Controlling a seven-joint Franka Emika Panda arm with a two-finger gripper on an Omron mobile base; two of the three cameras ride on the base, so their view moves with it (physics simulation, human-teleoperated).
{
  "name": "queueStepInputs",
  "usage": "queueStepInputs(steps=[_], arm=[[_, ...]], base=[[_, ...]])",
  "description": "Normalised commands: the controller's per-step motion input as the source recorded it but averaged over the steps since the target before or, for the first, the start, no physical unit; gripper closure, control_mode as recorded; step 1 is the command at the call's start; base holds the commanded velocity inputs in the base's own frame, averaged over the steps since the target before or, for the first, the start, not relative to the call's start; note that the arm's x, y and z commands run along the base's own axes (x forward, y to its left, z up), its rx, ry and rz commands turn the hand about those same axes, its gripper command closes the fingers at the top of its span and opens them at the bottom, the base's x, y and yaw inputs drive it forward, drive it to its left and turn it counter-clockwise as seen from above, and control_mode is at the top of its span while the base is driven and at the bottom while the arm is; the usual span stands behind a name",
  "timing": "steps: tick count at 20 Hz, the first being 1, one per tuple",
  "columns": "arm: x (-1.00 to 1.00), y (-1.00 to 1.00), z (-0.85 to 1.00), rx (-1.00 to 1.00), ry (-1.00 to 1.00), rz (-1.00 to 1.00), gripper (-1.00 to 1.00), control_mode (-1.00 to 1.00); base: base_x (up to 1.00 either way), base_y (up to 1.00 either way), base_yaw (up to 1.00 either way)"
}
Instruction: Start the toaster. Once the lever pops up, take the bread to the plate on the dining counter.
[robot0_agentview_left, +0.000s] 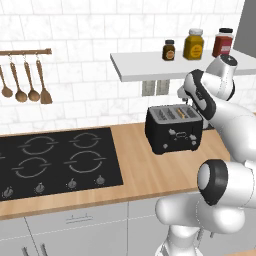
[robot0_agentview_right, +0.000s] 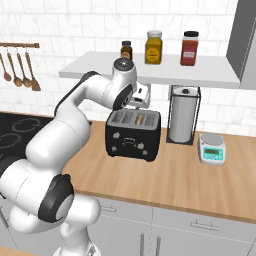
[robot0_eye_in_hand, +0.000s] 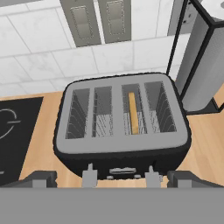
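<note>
The black boxy toaster (robot0_eye_in_hand: 121, 127) stands on the wall-side wood counter (robot0_agentview_left: 145, 170), thin golden-brown bread (robot0_eye_in_hand: 133, 113) upright in its third slot. The gripper (robot0_eye_in_hand: 118, 177) hovers above, fully open, empty, positioned for lever access.

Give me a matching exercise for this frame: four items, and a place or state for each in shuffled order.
Items:
1. bread
2. kitchen scale
3. spice jars
4. gripper

Descriptions:
A. on the wall shelf
B. open, above the toaster
C. standing in a toaster slot
D. on the counter right of the paper towel roll

Pairs: 1-C, 2-D, 3-A, 4-B
</note>
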Motion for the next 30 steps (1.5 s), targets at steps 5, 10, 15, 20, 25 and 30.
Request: queueStepInputs(steps=[5,10,15,20,25,30], arm=[[0.00,0.00,0.00,0.00,0.00,0.00,-1.00,-1.00],[0.00,0.00,0.00,0.00,0.00,0.00,-1.00,-1.00],[0.00,0.00,0.00,0.00,0.00,0.00,-1.00,-1.00],[0.00,0.00,0.00,0.00,0.00,0.00,-1.00,-1.00],[0.00,0.00,0.00,0.00,0.00,0.00,-1.00,-1.00],[0.00,0.00,0.00,0.00,0.00,0.00,-1.00,-1.00]], base=[[0.00,0.00,0.00],[0.00,0.00,0.00],[0.00,0.00,0.00],[0.00,0.00,0.00],[0.00,0.00,0.00],[0.00,0.00,0.00]])
